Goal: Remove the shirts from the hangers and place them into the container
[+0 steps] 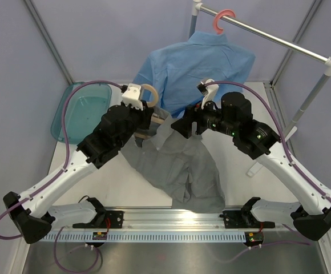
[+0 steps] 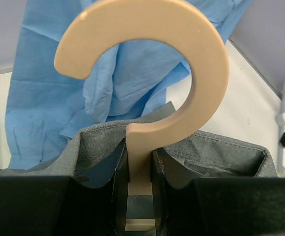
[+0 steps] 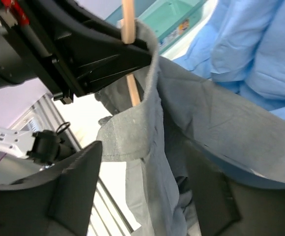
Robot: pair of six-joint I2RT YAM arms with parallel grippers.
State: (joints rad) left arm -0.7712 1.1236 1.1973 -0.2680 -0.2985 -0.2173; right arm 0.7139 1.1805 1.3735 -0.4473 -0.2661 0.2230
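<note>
Nearest me, the tail of the grey collared button-up shirt lies crumpled on the white counter between the two arms. The rest of it rises toward the middle of the scene.

There the left fingers are clamped narrow on the straight neck of the pale tan wood-coloured hanger, just below its hook. In the left wrist view the grey collar wraps around that neck, so I judge the shirt is not yet off. I cannot see how the hanger's shoulders sit inside the cloth.

Just right of that, the right fingers stand wide apart. In the right wrist view a fold of the grey collar edge hangs between them, not pinched.

Farther off to the left sits the shallow translucent teal-blue plastic tub, with no cloth in it. At the far side the light blue collared shirt hangs on the coral-pink plastic hanger from the grey metal rail.

As I read it, I am partway through stripping the first shirt. Next I would close the right fingers on that fold near the collar. Then I would draw the cloth away from the hanger while the left holds it steady, and carry the shirt far left to the tub. The shirt is larger than the tub, so I expect to have to bunch it.
</note>
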